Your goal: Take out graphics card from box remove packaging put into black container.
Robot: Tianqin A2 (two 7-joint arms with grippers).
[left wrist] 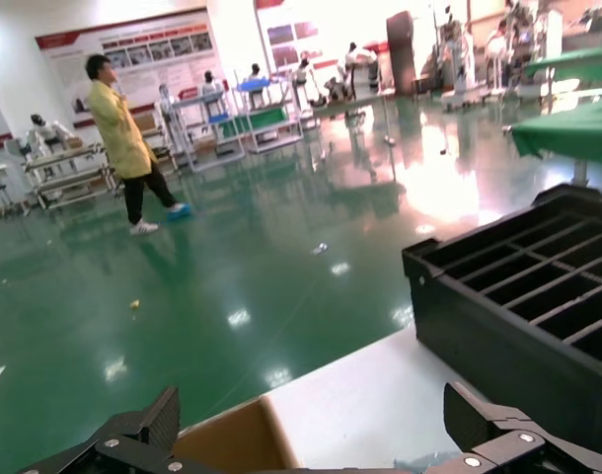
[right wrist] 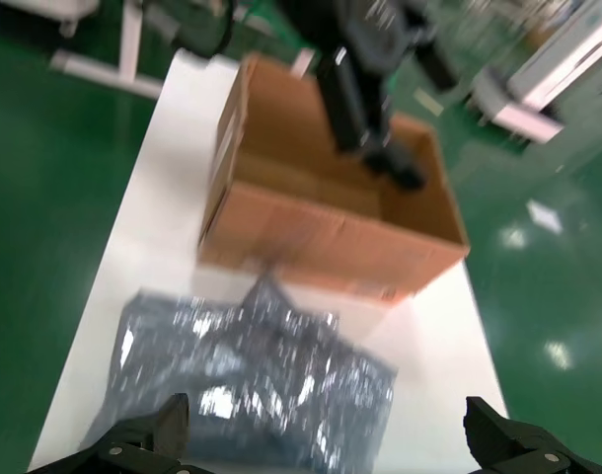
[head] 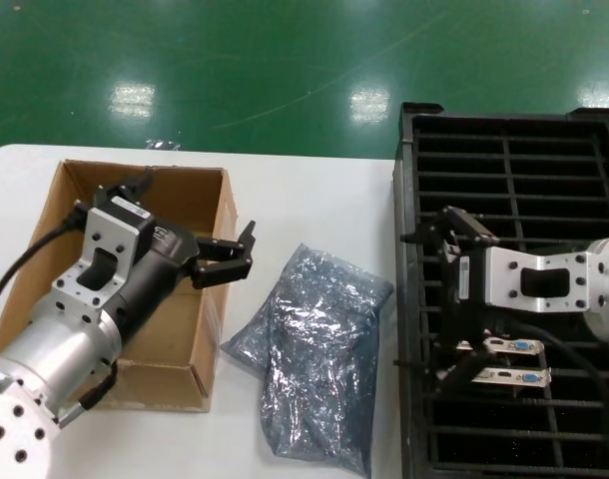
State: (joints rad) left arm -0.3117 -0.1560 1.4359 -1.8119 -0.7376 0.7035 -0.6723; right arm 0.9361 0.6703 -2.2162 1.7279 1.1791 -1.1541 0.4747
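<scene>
The graphics card (head: 512, 346) stands in a slot of the black container (head: 514, 170), showing its silver bracket with a blue port; a second like it (head: 522, 377) sits one slot nearer. My right gripper (head: 434, 307) hangs open over the container's left column, just left of those brackets, holding nothing. The packaging (head: 314, 359), a crinkly silver-grey bag, lies flat on the white table (head: 314, 200) and also shows in the lower left part of the right wrist view (right wrist: 252, 385). My left gripper (head: 227, 259) is open and empty above the right wall of the box (head: 185, 185).
The box (right wrist: 321, 207) looks bare inside where it shows. In the left wrist view the left gripper (left wrist: 316, 420) spans the box corner (left wrist: 232, 439), with the container (left wrist: 538, 306) beyond. Green floor lies past the table's far edge; a person (left wrist: 123, 138) stands far off.
</scene>
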